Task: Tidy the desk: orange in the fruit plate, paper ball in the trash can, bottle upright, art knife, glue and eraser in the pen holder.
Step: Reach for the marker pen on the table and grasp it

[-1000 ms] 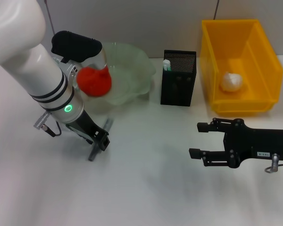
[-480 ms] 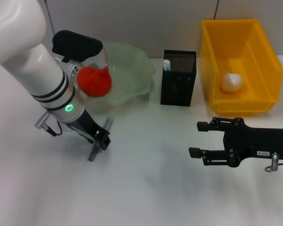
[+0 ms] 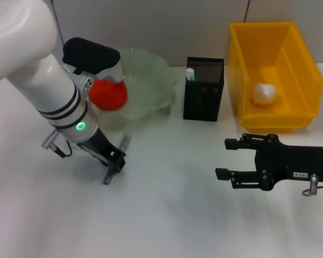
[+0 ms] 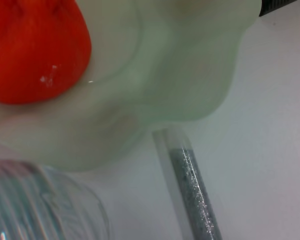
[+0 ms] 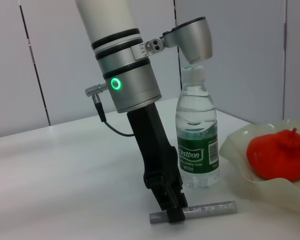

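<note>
Left gripper (image 3: 114, 163) straddles the grey art knife (image 3: 116, 159), partly hidden; right gripper (image 3: 232, 159) hovers, fingers spread

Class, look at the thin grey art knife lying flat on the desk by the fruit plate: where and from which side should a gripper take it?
Grip the grey art knife across its narrow width, near mid-length, descending from above. It lies flat, long and slim, so only its sides offer opposing faces. The left gripper already stands over it near one end.

A lab bench: white table (image 3: 167, 215), grey partition panels (image 5: 50, 60).
</note>
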### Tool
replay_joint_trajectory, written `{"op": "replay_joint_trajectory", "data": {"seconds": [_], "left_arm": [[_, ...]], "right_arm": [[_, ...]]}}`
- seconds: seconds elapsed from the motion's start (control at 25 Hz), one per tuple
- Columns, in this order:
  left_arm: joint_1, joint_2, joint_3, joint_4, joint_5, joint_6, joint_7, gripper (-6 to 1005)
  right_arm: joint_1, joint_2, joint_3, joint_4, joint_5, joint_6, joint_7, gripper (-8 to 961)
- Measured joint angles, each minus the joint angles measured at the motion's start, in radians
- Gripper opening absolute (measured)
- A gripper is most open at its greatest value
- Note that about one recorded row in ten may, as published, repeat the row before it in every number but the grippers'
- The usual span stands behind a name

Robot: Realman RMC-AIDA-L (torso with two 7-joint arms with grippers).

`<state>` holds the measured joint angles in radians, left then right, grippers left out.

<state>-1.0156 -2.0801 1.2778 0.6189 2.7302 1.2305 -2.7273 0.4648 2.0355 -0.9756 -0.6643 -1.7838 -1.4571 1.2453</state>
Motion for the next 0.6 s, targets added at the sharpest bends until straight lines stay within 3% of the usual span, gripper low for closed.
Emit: {"op": "replay_joint_trajectory", "data": {"seconds": [0.24, 0.6], "left_arm": [[0.000, 0.000, 0.008, 0.000, -0.002, -0.004, 0.000, 325], [-0.001, 0.000, 0.028, 0.001, -0.002, -0.006, 0.000, 217]], "right_arm": [[0.000, 0.000, 0.000, 0.000, 0.002, -0.001, 0.000, 776], [0.000, 0.000, 0.000, -0.003, 0.003, -0.004, 0.000, 775]]}}
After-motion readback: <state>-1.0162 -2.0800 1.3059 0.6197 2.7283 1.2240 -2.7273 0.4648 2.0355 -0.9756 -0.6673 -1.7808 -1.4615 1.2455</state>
